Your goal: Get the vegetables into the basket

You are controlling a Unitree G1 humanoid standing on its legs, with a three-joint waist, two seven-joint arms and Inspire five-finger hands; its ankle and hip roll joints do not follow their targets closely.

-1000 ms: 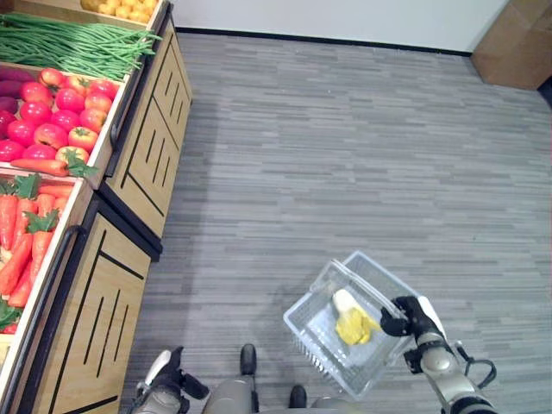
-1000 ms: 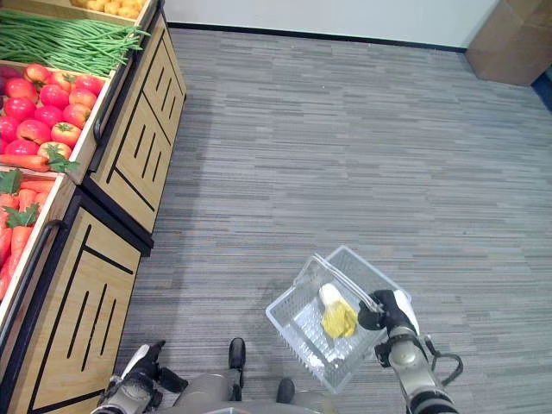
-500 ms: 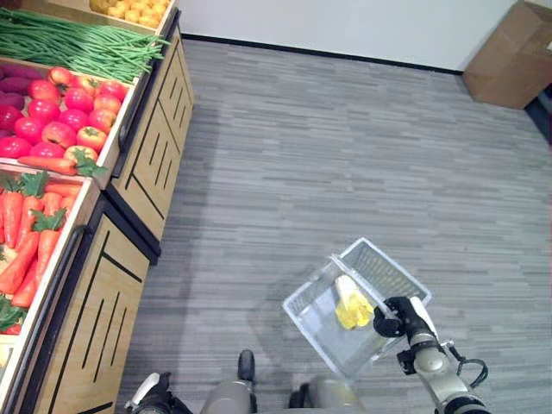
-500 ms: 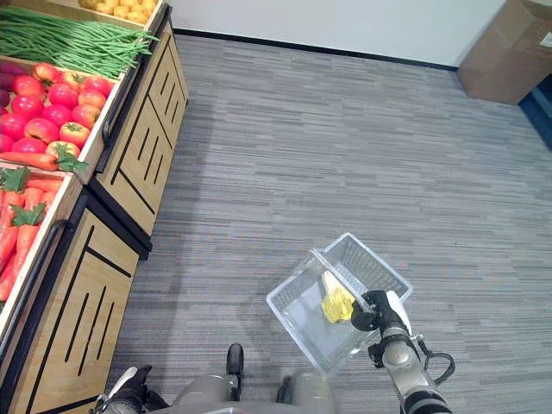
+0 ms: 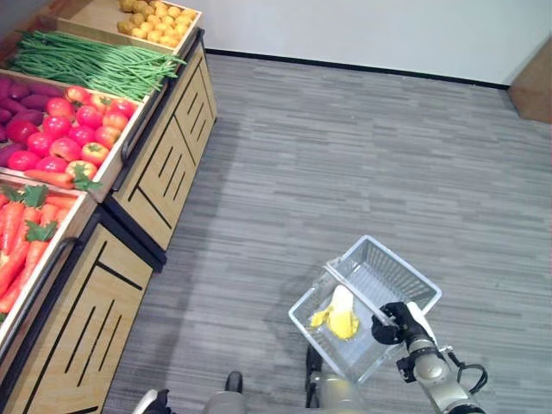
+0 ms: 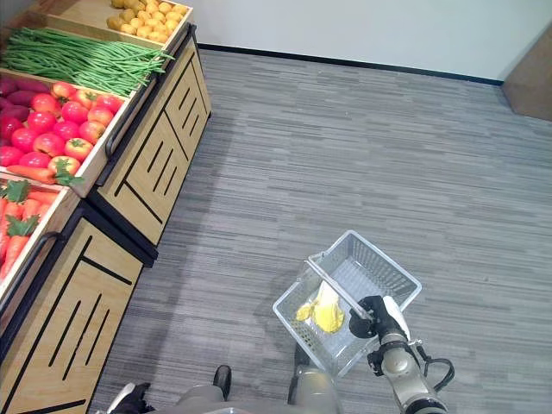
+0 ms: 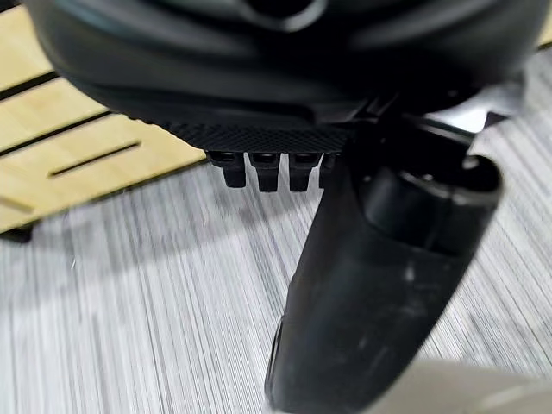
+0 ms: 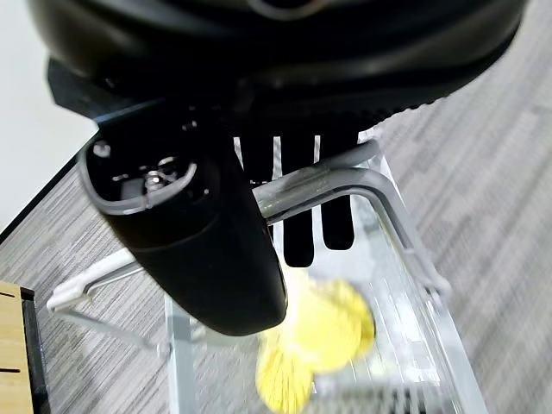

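Note:
A clear plastic basket hangs over the grey floor at the lower right. My right hand is shut on the basket's handle, fingers curled round the bar. A yellow and white leafy vegetable lies inside the basket, near its low corner. The produce stand on the left holds carrots, red tomatoes and green beans in wooden bins. My left hand hangs low beside the stand's wooden front, relaxed and holding nothing; its tip shows at the bottom edge.
The stand's wooden cabinets with dark handles line the left side. A far bin holds small yellow produce, and purple roots lie beside the tomatoes. A cardboard box stands by the far wall. Open striped floor lies ahead.
The whole view has shifted, bringing more of the far bins into sight. The basket has swung a little in my right hand and the vegetable has slid inside it. My left hand has moved level with the floor.

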